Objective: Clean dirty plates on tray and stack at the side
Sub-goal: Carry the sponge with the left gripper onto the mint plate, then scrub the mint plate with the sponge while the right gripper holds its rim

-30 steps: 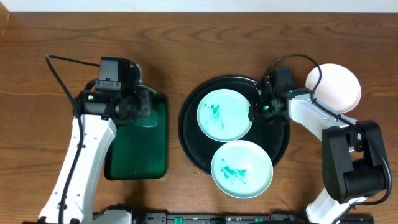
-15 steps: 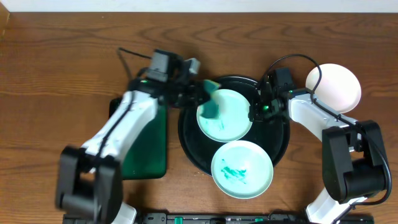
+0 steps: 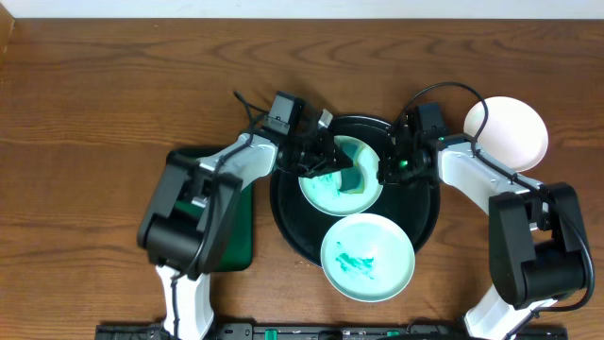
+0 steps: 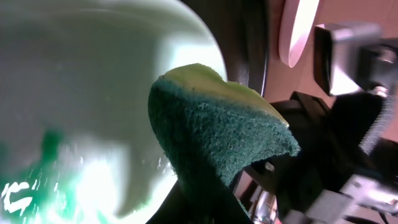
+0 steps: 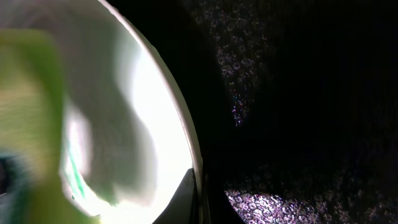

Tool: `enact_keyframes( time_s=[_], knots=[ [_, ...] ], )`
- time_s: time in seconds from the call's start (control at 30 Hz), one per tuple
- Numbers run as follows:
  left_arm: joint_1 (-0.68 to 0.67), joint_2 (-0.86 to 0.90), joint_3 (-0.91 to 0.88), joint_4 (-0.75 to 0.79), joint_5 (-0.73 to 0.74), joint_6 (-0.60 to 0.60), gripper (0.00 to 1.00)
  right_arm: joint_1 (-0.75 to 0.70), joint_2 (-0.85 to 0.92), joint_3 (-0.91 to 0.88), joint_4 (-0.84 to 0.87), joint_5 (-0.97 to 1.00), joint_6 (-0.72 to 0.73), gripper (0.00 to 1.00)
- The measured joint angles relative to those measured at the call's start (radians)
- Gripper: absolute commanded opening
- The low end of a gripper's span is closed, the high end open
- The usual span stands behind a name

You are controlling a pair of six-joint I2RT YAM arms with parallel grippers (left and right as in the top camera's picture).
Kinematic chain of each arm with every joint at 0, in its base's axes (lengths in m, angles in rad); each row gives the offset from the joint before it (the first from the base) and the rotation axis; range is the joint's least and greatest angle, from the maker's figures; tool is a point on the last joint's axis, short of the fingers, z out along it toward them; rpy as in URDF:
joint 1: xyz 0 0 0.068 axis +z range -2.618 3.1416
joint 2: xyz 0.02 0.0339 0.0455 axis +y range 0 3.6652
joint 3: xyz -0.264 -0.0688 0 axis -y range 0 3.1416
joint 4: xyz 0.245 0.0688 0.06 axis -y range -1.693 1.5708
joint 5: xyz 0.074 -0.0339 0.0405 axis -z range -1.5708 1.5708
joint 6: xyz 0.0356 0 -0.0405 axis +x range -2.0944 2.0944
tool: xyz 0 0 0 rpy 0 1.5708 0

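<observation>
I'm clamping the sponge (image 4: 211, 143) in the left gripper (image 3: 326, 164) on the flat upper plate (image 3: 357, 185); the right gripper (image 3: 386, 170) is pinching its right rim. The lower plate (image 3: 368, 255) is overhanging the tray (image 3: 287, 203).

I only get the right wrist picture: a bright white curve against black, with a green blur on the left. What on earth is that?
Observer: The curve is the rim of the back plate, which lies on a round black tray.
Visitor: And the green blur?
Observer: Most likely a sponge, green scrubbing side with a yellow back. The left pincer grips it over that plate.
Visitor: Is that the only dirty dish?
Observer: No. A front plate with teal smears sits on the same tray, jutting over its near rim.
</observation>
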Motion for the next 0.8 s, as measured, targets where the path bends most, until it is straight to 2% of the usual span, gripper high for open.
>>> enact_keyframes(
  time_s=[0.17, 0.27, 0.57, 0.8],
  knots=[
    [0.0, 0.069, 0.0, 0.024, 0.045, -0.038, 0.07, 0.0, 0.0, 0.0, 0.0, 0.0, 0.0, 0.01],
    [0.002, 0.068, 0.002, -0.016, 0.032, -0.03, 0.07, 0.0, 0.0, 0.0, -0.004, -0.001, 0.0, 0.01],
    [-0.007, 0.029, 0.092, -0.446, -0.196, 0.117, 0.07, 0.0, 0.0, 0.002, -0.026, -0.02, 0.0, 0.01],
    [-0.024, 0.017, 0.191, -0.663, -0.435, 0.19, 0.07, 0.0, 0.0, 0.002, -0.026, -0.021, 0.0, 0.02]
  ],
)
